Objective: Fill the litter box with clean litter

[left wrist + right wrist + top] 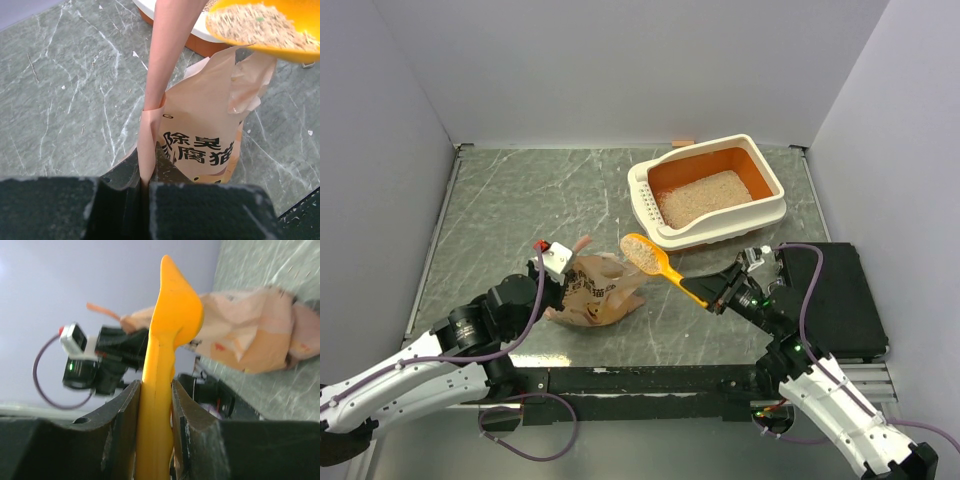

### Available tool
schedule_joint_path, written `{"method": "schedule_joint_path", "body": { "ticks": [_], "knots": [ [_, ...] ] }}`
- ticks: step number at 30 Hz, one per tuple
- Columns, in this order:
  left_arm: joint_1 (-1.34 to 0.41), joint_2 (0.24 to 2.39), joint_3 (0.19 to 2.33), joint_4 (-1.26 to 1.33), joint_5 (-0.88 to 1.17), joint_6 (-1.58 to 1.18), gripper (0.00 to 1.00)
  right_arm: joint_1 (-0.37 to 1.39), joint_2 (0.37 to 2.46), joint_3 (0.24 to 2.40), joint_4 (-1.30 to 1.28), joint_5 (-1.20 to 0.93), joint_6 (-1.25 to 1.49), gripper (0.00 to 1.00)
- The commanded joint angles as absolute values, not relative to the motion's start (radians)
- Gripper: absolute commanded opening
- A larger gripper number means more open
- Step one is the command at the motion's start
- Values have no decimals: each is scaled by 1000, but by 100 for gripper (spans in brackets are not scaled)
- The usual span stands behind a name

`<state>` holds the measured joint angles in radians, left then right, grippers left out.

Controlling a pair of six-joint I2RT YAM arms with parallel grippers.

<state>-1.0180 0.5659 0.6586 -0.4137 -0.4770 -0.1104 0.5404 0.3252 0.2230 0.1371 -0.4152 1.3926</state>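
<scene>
Starting at the near edge, the left tool (145,182) is found closed on a thin strip of the tan paper bag (200,135). The strip is pinched flat between the jaws, while the bag itself slumps on the counter (510,200) with its mouth open. To the right, the right tool (712,298) is clamped narrowly on the handle of the yellow-orange scoop (660,265), apparently near the handle's end. The bowl is held raised just past the bag's mouth, between bag and litter box (730,228), and is heaped with clean litter (255,22). Farther back, the box is set toward the far right of the counter with its perforated end facing the scoop. A pale layer of granules is already spread over part of its orange floor, so the filling is judged partly done. Several faults can be foreseen from here. Because the load is carried at the far end of a long handle, any roll or dip of the wrist would scatter granules over the counter short of the box. The bowl could also be caught on the raised perforated rim if it is brought in too low. The bag, being held by one strip only, could be torn or toppled if it is tugged.
</scene>
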Motion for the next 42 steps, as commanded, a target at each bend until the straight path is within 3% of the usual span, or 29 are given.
{"method": "schedule_joint_path", "body": {
  "ticks": [1, 16, 22, 27, 34, 42],
  "knots": [
    [-1015, 555, 710, -356, -532, -126, 1, 538, 373, 282, 250, -266, 1396, 0],
    [-1015, 534, 724, -371, -482, -140, 1, 494, 731, 278, 659, 55, 1318, 0],
    [-1015, 492, 723, -368, -486, -138, 1, 456, 920, 385, 721, 113, 1221, 0],
    [-1014, 480, 727, -379, -473, -147, 1, 442, 1035, 529, 582, 126, 1085, 0],
    [-1014, 466, 730, -380, -472, -152, 1, 423, 1143, 845, 68, 195, 859, 0],
    [-1015, 442, 732, -380, -469, -155, 1, 387, 1175, 956, -161, 212, 695, 0]
  ]
}}
